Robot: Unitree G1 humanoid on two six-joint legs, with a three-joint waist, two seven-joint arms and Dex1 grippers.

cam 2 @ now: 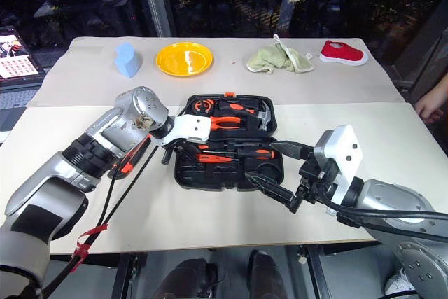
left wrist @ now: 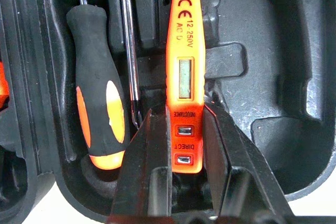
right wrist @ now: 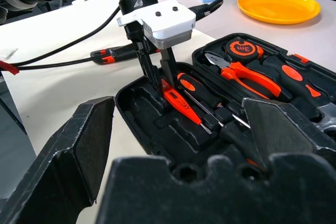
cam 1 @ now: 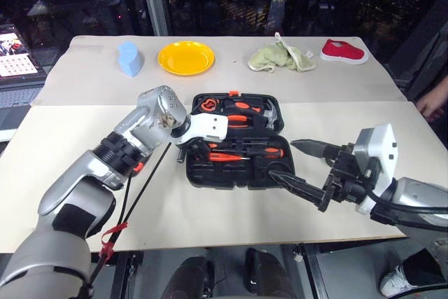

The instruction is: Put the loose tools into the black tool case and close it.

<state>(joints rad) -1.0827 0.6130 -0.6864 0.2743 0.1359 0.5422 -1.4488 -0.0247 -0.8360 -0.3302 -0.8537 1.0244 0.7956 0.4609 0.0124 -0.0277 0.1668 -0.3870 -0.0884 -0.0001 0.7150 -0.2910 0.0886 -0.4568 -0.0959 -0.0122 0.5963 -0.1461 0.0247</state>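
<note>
My right end effector (cam 1: 297, 161) — nearest item, fingers spread wide, holding nothing, hanging just off the right edge of the black tool case (cam 1: 238, 143), level with its front half. My left end effector (right wrist: 156, 72) — fingers pinched on the slim orange tester screwdriver (left wrist: 185, 72), gripped at its butt end by the two small buttons, tip pointing away down into the case; in the right wrist view the tester lies slanted in the front half's moulded recesses, and whether it is fully seated I cannot tell. Tester, handling: judged light, rigid, smooth plastic body, somewhat slippery; the flat sides near the butt give the fingers the best purchase, and the little display window midway is best left unsqueezed. Beside it, one orange-and-black screwdriver (left wrist: 97, 108) already lying in the case, its shaft running alongside. A utility knife (right wrist: 118, 53) — on the table just outside the case's left edge, beneath my left wrist; judged stiff with a grippy handle, best taken across the thick middle of the handle. Rear half of the case: pliers (right wrist: 244, 72), tape measure (right wrist: 244, 48), hammer (cam 1: 269, 113), all bedded. Case itself — open flat on the table (cam 1: 210, 208), judged hard moulded shell, light lid, to be swung shut from its far rim. Far table: yellow plate (cam 1: 185, 57), blue sponge (cam 1: 129, 58), green cloth (cam 1: 280, 57), red shoe (cam 1: 343, 51).
</note>
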